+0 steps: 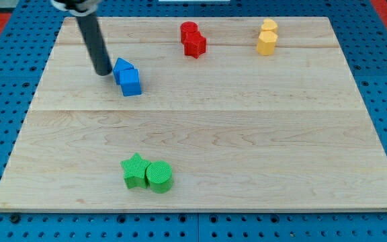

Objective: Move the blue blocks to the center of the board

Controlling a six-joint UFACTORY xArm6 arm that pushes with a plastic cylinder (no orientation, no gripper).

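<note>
Board [247, 134] is pale wood planks with visible grain, matt finish; it sits on a blue perforated base [5, 134] that looks like painted metal or plastic, can't tell which. Blocks look like moulded plastic with smooth tops: two blue blocks [127, 76], red pair [193, 39], yellow pair [267, 37], green star [135, 169] and green cylinder [159, 177]. Rod down to my tip [103, 71] is dark, smooth, slightly glossy.
</note>
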